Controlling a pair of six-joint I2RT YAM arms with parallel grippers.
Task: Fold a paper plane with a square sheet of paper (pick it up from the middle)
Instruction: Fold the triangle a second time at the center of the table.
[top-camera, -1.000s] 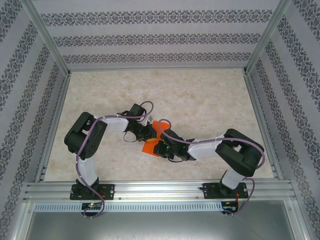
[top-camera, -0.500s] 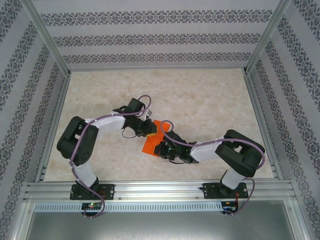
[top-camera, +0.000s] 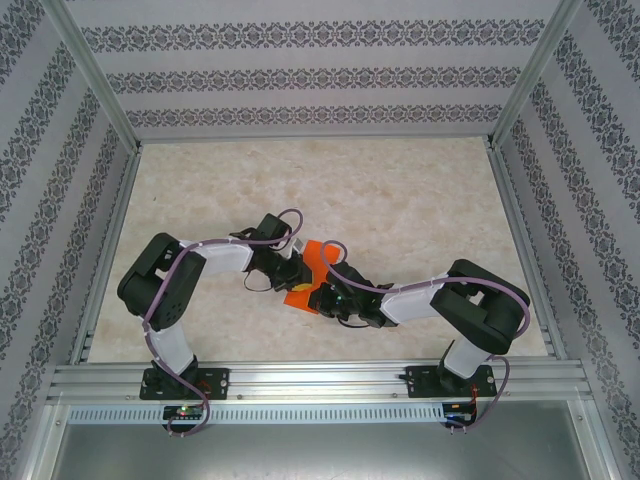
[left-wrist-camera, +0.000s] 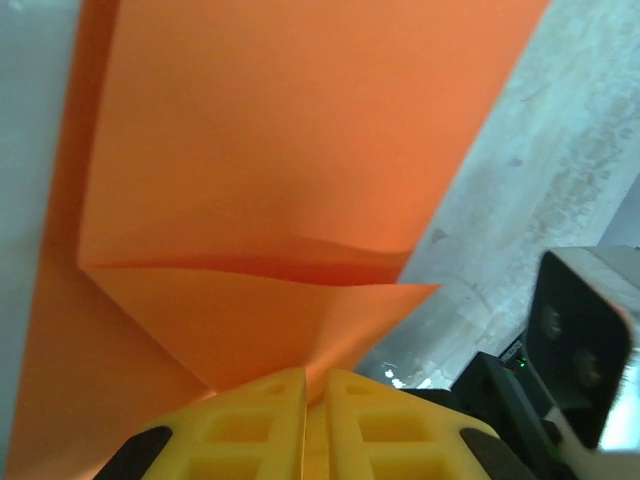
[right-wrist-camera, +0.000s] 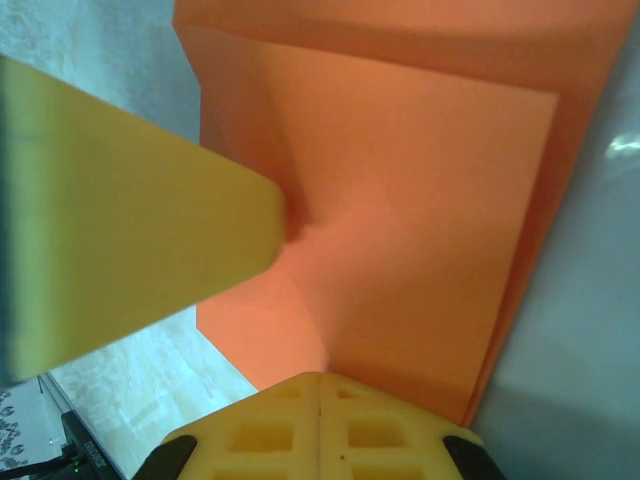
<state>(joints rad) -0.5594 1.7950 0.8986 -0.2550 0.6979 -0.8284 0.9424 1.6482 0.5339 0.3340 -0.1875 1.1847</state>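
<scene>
We find the sheet of paper (top-camera: 313, 260) near the middle of the table (top-camera: 420, 200), somewhat toward the near edge, caught between the two wrists. It is bright orange, plain and unmarked, and no longer a flat square: the left wrist view shows the sheet of paper (left-wrist-camera: 280, 150) with a folded flap, a straight crease running across it and a slight buckle along that crease, while the right wrist view shows the sheet of paper (right-wrist-camera: 400, 250) as overlapping layers with a soft dent. The left gripper (top-camera: 293, 275) has its yellow jaws pressed together on an edge of the paper, seen closely at the left gripper (left-wrist-camera: 305, 385). The right gripper (top-camera: 325, 295) is likewise clamped on the paper, jaws meeting at the right gripper (right-wrist-camera: 320, 385). A broad yellow finger (right-wrist-camera: 130, 260) crosses in front of the sheet in the right wrist view. From above, both wrists and their purple cables (top-camera: 290, 215) cover much of the paper. Patterned walls (top-camera: 300, 75) enclose the marbled table
</scene>
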